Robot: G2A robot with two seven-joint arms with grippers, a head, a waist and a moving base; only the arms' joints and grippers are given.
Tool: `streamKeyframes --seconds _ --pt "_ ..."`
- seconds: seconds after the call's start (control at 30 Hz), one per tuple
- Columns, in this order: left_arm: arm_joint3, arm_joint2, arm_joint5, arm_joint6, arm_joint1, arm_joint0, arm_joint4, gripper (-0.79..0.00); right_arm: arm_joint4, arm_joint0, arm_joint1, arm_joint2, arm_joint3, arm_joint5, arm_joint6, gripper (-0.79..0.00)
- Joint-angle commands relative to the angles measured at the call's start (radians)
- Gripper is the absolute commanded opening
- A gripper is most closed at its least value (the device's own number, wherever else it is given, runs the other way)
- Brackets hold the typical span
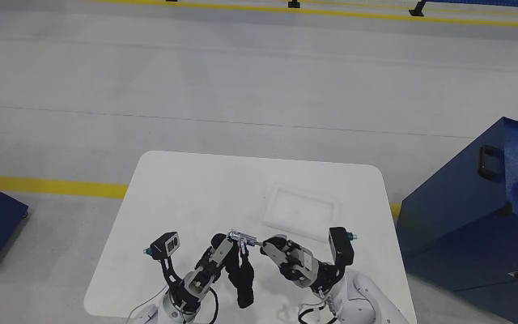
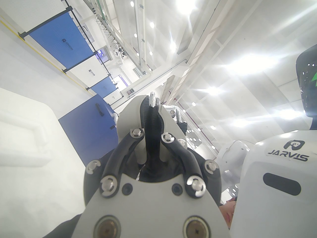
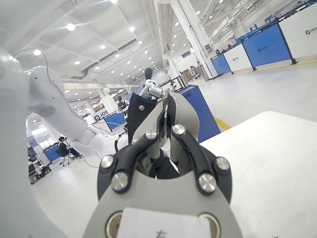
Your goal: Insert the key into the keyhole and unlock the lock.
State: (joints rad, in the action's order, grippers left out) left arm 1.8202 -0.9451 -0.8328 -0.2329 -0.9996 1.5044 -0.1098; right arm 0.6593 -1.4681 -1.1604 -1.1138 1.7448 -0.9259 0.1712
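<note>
Over the near edge of the white table (image 1: 202, 186) my two grippers meet tip to tip. The left gripper (image 1: 229, 245) is shut on a soft black item with a small silver lock (image 1: 239, 237) at its top, and a bit of metal (image 2: 153, 99) pokes out between its fingertips. In the right wrist view the lock's shackle and barrel (image 3: 154, 91) show just past my right gripper (image 3: 166, 105). The right gripper (image 1: 265, 245) is shut on a thin key (image 1: 256, 241) that points at the lock. The keyhole and the key's tip are hidden behind the fingers.
A shallow white tray (image 1: 297, 209) lies on the table just beyond the grippers, also seen as a white tray (image 2: 22, 134) beside the left gripper. A blue cabinet (image 1: 477, 202) stands off the table's right side.
</note>
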Motion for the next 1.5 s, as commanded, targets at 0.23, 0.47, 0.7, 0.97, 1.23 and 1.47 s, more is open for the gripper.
streamKeyframes --seconds 0.23,0.47,0.7,0.97,1.23,1.47 --pt "0.000 0.000 0.000 0.000 0.000 0.000 0.000 -0.785 0.001 0.005 -0.004 -0.002 0.000 -0.003 0.002 -0.785" --pt "0.000 0.000 0.000 0.000 0.000 0.000 0.000 -0.785 -0.004 0.010 -0.007 0.004 -0.005 -0.003 -0.011 -0.785" --pt "0.000 0.000 0.000 0.000 0.000 0.000 0.000 -0.785 -0.009 0.013 -0.010 0.005 -0.008 0.002 -0.018 -0.785" --pt "0.000 0.000 0.000 0.000 0.000 0.000 0.000 -0.785 -0.008 0.011 -0.013 0.002 -0.006 0.004 -0.020 -0.708" --pt "0.000 0.000 0.000 0.000 0.000 0.000 0.000 -0.785 0.001 0.005 -0.016 -0.004 -0.001 0.004 -0.009 -0.545" --pt "0.000 0.000 0.000 0.000 0.000 0.000 0.000 -0.785 0.005 -0.003 -0.017 -0.011 0.001 0.002 -0.002 -0.551"
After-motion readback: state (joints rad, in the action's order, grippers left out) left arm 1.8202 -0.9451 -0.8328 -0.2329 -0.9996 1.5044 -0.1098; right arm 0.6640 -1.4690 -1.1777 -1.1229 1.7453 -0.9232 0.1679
